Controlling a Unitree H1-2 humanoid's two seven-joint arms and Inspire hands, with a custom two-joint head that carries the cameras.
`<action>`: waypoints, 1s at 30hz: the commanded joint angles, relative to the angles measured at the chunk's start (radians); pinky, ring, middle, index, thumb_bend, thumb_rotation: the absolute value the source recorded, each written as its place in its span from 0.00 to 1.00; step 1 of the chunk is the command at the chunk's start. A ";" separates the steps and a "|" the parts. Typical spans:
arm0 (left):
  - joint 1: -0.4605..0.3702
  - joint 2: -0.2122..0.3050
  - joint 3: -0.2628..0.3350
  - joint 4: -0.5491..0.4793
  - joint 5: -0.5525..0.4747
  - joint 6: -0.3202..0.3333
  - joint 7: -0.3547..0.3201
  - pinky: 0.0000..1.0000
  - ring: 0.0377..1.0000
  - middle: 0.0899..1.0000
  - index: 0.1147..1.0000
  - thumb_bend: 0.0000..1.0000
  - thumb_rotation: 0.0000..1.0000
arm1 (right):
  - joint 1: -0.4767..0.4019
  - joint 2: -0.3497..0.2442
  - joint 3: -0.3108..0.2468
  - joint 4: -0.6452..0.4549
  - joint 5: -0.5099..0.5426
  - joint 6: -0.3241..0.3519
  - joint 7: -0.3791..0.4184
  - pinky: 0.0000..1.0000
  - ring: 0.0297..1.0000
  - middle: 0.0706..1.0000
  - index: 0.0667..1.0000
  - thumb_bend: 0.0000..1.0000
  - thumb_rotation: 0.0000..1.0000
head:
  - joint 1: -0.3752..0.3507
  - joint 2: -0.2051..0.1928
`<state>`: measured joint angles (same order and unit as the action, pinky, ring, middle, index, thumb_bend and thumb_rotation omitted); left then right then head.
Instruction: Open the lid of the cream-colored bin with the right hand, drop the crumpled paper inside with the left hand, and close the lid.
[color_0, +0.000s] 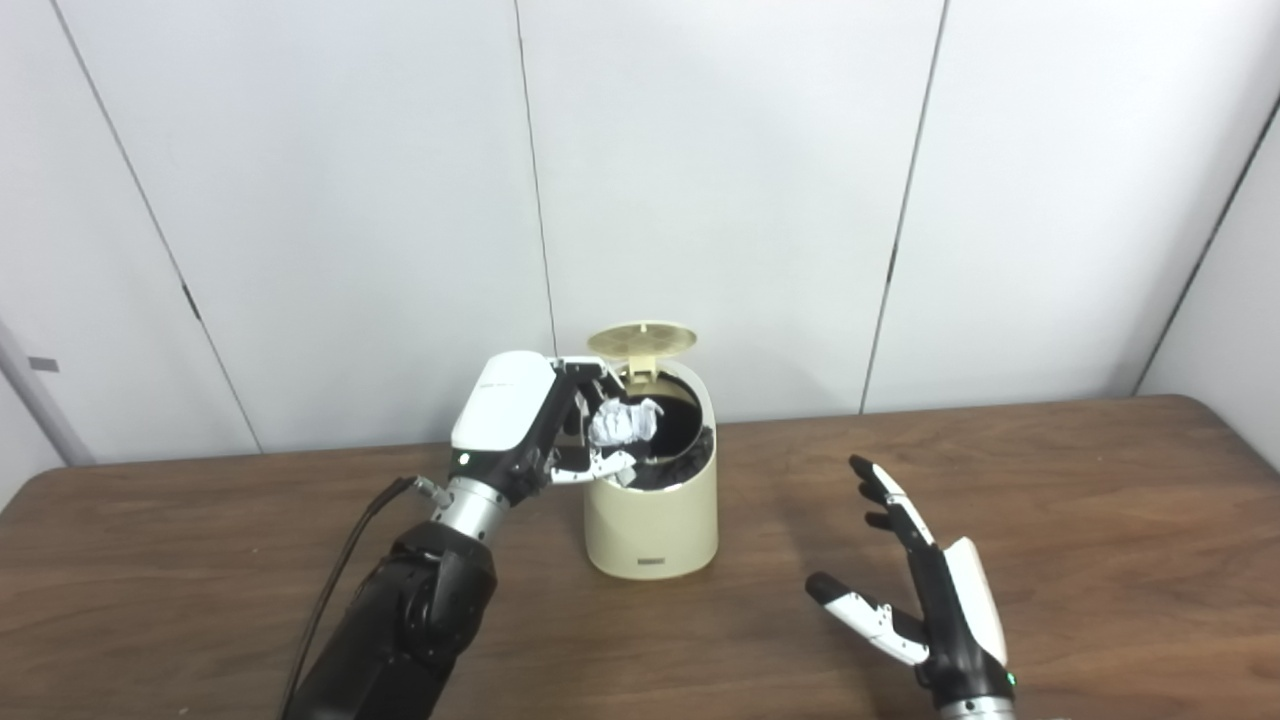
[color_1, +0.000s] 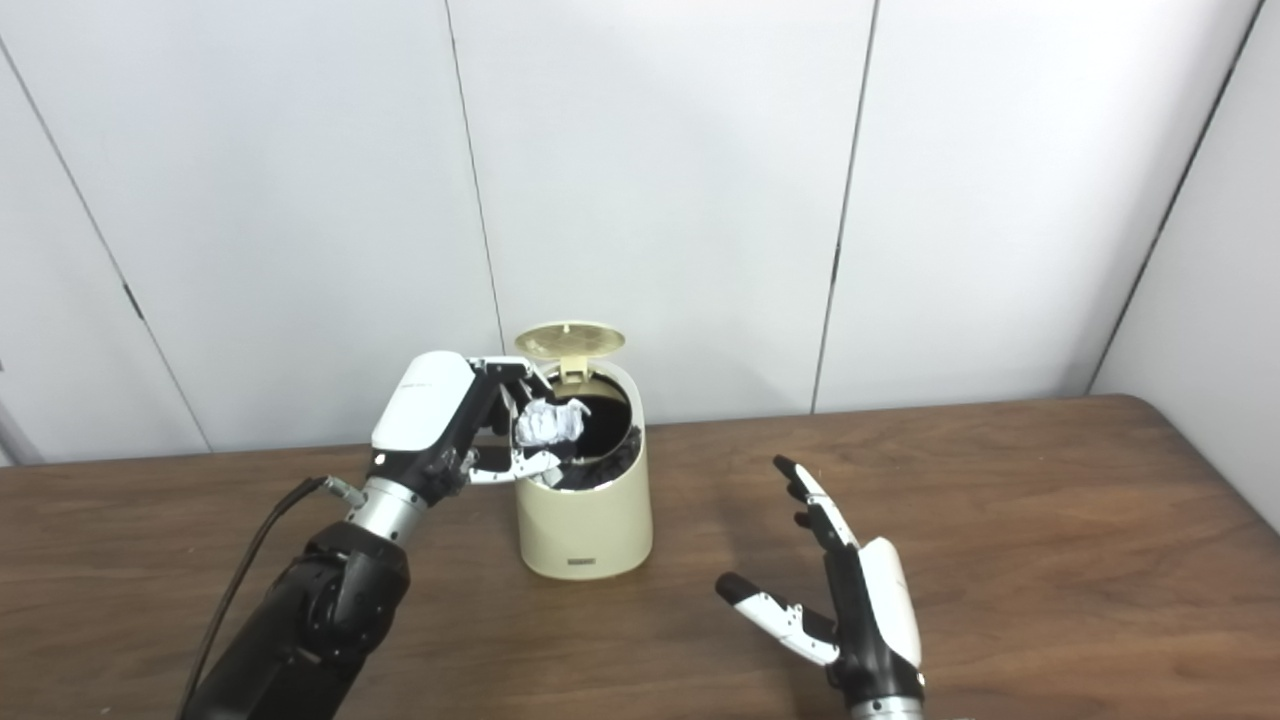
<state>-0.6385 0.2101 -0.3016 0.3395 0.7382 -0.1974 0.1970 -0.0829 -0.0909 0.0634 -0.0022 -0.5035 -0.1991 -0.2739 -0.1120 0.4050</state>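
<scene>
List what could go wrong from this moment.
1. The crumpled white paper ball sits in the left hand near the cream-colored round bin's near rim; released now, it might catch the rim and fall onto the brown wooden table.
2. The fingers could nudge the light bin.
3. The upright lid might drop early.

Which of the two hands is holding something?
The left hand: its fingers are closed on the crumpled paper over the open bin. The right hand is open and empty, away from the bin.
</scene>
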 joint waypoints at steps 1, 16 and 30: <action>-0.036 0.007 0.003 -0.015 -0.003 -0.006 -0.001 0.31 0.34 0.37 0.39 0.99 0.18 | 0.020 0.048 0.030 0.018 0.003 -0.003 -0.002 0.79 0.87 0.90 0.89 0.75 0.82 | -0.004 0.000; -0.059 0.005 -0.028 0.035 0.014 -0.028 0.002 0.37 0.40 0.43 0.45 1.00 0.20 | 0.019 0.067 0.043 0.005 -0.003 0.009 -0.015 0.77 0.86 0.89 0.88 0.78 0.81 | -0.029 0.003; -0.060 0.001 -0.046 0.043 0.017 -0.017 -0.006 0.43 0.48 0.52 0.56 1.00 0.24 | 0.020 0.076 0.046 0.003 -0.004 0.011 -0.016 0.78 0.87 0.90 0.89 0.87 0.85 | -0.039 0.004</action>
<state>-0.6649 0.2111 -0.3325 0.3877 0.7389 -0.2081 0.2000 -0.0820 -0.0659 0.0806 -0.0091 -0.5079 -0.1761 -0.2778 -0.1503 0.4080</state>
